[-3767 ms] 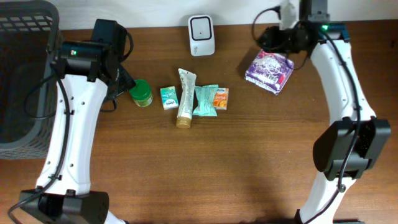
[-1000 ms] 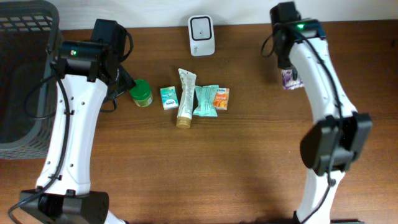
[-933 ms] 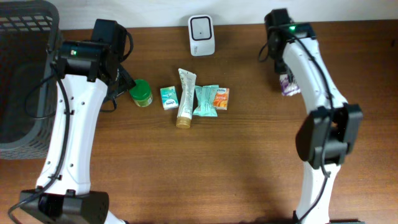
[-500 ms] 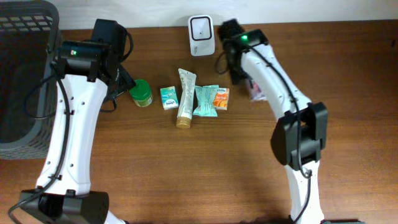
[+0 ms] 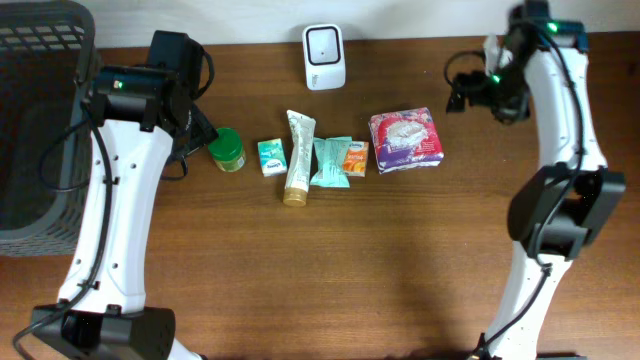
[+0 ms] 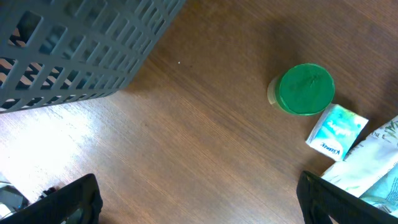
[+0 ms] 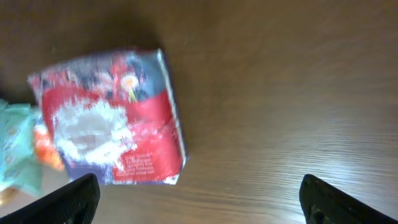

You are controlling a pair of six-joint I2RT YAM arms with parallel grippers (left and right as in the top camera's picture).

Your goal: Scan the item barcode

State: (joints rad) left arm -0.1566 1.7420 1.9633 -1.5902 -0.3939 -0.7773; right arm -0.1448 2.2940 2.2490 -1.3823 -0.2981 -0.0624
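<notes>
Resting on wood-grain table [image 5: 300, 280], red packet [image 5: 405, 141], grey basket [image 5: 25, 60], left hand [image 6: 199, 205] released, right hand [image 7: 199, 202] released

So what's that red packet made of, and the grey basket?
The red packet looks like thin, glossy plastic film: it is crinkled and catches light. The grey basket looks like hard, matte plastic moulded into an open grid. Looks alone can't confirm either.

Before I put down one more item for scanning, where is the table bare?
Bare: the wide front of the table, below the row of items, between left arm and right arm; also the patch from red package to right arm. Crowded: the row from green jar to red package.
</notes>
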